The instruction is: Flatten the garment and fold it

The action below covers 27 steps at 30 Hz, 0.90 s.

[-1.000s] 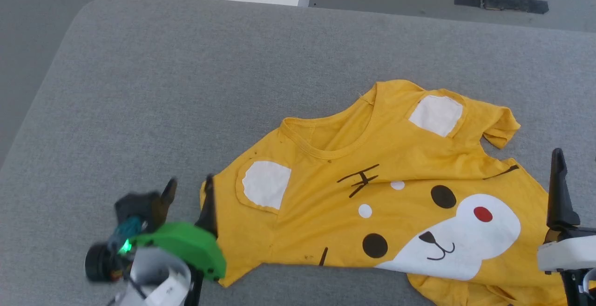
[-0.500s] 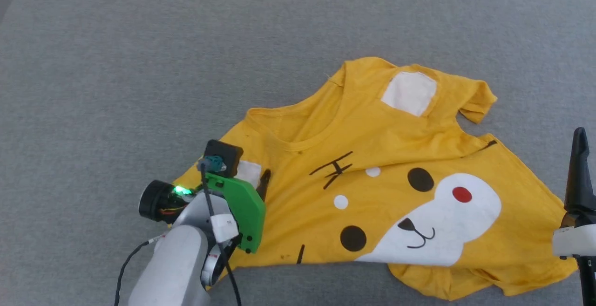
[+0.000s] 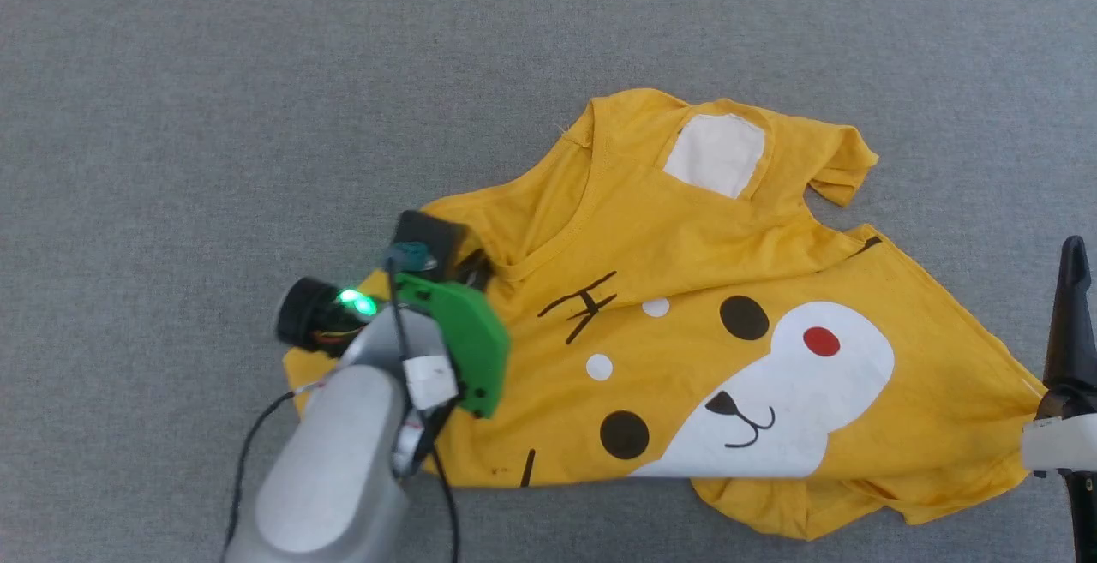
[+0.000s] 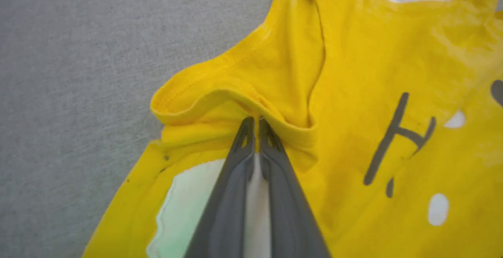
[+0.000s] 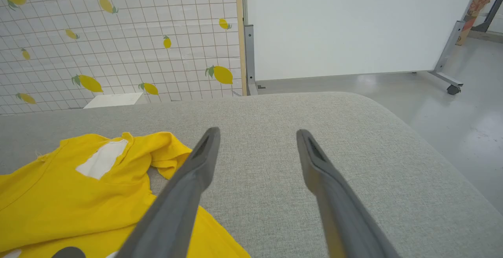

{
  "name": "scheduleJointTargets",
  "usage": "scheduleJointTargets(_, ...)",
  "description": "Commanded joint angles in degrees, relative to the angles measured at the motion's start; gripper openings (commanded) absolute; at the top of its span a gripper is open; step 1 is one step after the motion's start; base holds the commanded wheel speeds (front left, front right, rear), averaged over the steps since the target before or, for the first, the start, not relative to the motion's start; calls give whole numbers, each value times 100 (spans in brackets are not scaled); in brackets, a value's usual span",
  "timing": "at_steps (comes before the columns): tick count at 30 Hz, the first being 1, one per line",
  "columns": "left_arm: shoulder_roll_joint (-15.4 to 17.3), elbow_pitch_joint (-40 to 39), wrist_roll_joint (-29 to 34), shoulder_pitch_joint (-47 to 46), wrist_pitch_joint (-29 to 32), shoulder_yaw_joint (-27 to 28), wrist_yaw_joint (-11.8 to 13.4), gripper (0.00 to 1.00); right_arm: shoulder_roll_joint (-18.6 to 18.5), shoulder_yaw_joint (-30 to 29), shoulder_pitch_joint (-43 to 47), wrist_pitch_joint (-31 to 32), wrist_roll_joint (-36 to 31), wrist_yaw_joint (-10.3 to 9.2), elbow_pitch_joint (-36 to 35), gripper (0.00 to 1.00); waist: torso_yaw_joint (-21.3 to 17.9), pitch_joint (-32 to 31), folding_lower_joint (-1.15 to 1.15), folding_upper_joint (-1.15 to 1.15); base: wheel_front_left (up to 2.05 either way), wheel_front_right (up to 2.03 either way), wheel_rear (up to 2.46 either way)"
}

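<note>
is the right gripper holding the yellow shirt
No, the right gripper stands open and empty, with the yellow shirt lying beside it.

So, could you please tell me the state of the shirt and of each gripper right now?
shirt: print up, spread out but wrinkled, not folded.
collar: bunched into a ridge at the left fingertips.
sleeve: far one, curled over itself.
left gripper: shut, pinching the shirt at the collar.
right gripper: open, holding nothing, above the pad beside the shirt.
</note>
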Motion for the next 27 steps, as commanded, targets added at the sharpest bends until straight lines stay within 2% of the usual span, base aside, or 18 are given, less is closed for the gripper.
scheduleJointTargets(1,-126,-84,38,-168,-50,-108,-54,0,0,7,-121,-32,56,-9,20,100,16,0,0,0,0,0,0)
scheduleJointTargets(5,-322,-291,59,-337,-103,-492,-122,0,0,46,-124,-38,72,-9,35,100,46,14,0,0,0,0,0)
scheduleJointTargets(9,-456,-70,-78,-316,-67,-989,-166,0,0,101,-134,-48,84,-9,82,100,51,29,0,0,0,0,0)
scheduleJointTargets(10,-476,70,-170,-270,-61,-1080,-131,33,0,118,-140,-50,88,-9,99,100,47,29,0,0,0,0,0)
scheduleJointTargets(11,-486,193,-218,-243,-57,-1168,-110,100,0,133,-145,-51,91,-9,112,100,40,30,0,0,0,0,0)
scheduleJointTargets(12,-506,474,-613,-151,-267,-1386,3,100,0,173,-158,-56,105,-9,160,100,19,16,0,0,0,0,0)
scheduleJointTargets(14,-507,410,-881,-160,-408,-1390,110,100,0,134,-143,-63,108,-9,174,100,52,-13,0,0,0,0,0)
scheduleJointTargets(19,-438,-256,-1075,-264,-710,-996,417,100,0,56,-58,-72,118,-9,216,100,175,-145,0,0,0,0,0)
scheduleJointTargets(22,-78,-841,-971,-235,-750,-617,709,100,0,66,-21,-79,136,-9,227,100,254,-197,0,0,0,0,0)
scheduleJointTargets(25,440,-1183,-825,-27,-547,-271,998,100,0,112,-2,-75,144,-9,229,100,322,-210,0,0,0,0,0)
scheduleJointTargets(27,767,-1263,-771,161,-300,-166,1063,100,0,143,0,-65,138,-9,218,100,351,-193,0,0,0,0,0)
